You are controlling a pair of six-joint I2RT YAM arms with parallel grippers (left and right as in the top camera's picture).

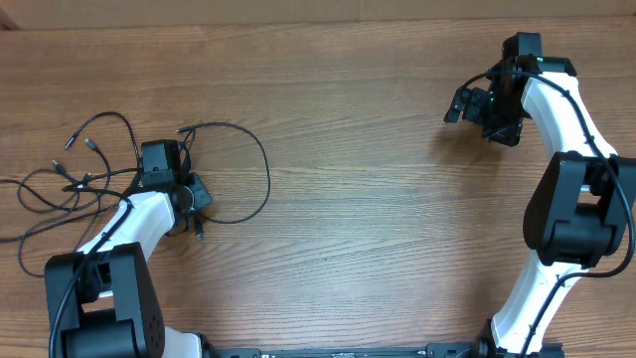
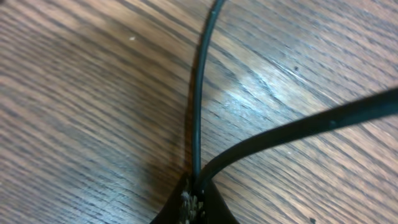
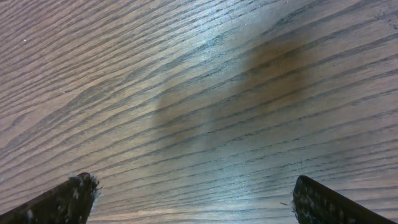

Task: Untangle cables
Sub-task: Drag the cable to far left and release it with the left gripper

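— Where're the cables (image 1: 87, 181) lying rn?
— By the table's (image 1: 378, 199) left edge, approx halfway along it; thin black cords are looping over each other, w/ one wide loop (image 1: 266, 179) reaching toward the middle.
— And the left gripper (image 2: 194, 208)?
— It's sitting right at the tangle; its jaws are clamping together on the cables; two black strands (image 2: 198, 93) are running out from the pinch.
— The right gripper (image 3: 194, 199)?
— It's hanging near the far right corner, well apart from the cables; its fingers (image 3: 62, 200) are standing wide apart over bare wood.
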